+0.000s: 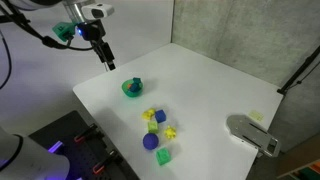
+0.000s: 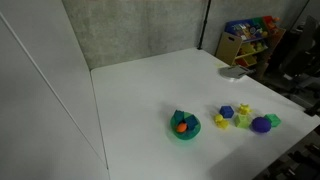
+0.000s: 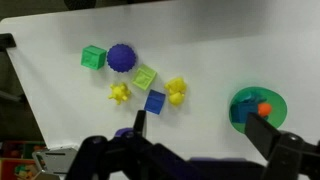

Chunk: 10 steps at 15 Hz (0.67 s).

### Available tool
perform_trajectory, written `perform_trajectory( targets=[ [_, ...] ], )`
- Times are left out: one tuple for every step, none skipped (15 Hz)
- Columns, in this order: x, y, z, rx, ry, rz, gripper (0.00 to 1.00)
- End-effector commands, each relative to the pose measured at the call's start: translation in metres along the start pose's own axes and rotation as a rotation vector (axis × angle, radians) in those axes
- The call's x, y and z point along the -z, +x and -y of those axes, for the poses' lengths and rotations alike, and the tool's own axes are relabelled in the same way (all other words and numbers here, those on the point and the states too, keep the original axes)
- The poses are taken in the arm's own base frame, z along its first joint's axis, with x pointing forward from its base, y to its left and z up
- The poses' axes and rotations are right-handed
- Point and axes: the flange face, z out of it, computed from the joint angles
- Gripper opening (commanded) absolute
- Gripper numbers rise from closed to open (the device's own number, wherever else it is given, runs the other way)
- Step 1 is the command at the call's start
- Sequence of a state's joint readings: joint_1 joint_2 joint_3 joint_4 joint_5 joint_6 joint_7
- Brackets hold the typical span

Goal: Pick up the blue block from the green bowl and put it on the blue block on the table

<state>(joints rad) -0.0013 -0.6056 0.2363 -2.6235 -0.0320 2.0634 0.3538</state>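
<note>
The gripper is held spread open and empty, short of the green bowl. Inside that bowl the blue block is seen, not yet grasped. Beyond the bowl the second blue block lies uncovered; every step remains.

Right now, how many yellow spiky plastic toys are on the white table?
2. In the wrist view, one yellow spiky plastic toy lies just below the purple bumpy ball; the other sits beside the blue cube block. None appears hidden.
</note>
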Motion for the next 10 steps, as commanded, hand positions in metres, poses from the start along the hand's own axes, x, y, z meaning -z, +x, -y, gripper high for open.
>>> perform_trajectory(
  targets=[
    [0.000, 0.000, 0.000, 0.000, 0.000, 0.001, 1.00],
    [0.000, 0.000, 0.000, 0.000, 0.000, 0.001, 1.00],
    [0.000, 0.000, 0.000, 0.000, 0.000, 0.001, 1.00],
    [0.000, 0.000, 0.000, 0.000, 0.000, 0.001, 1.00],
    [0.000, 0.000, 0.000, 0.000, 0.000, 0.001, 1.00],
    [-0.001, 0.005, 0.003, 0.003, 0.010, 0.006, 1.00],
    [-0.002, 0.011, 0.007, 0.008, 0.016, 0.008, 1.00],
    [-0.005, 0.016, 0.011, 0.017, 0.024, 0.017, 1.00],
    [-0.006, 0.021, 0.015, 0.021, 0.026, 0.019, 1.00],
    [-0.009, 0.028, 0.020, 0.028, 0.035, 0.021, 1.00]
  ],
)
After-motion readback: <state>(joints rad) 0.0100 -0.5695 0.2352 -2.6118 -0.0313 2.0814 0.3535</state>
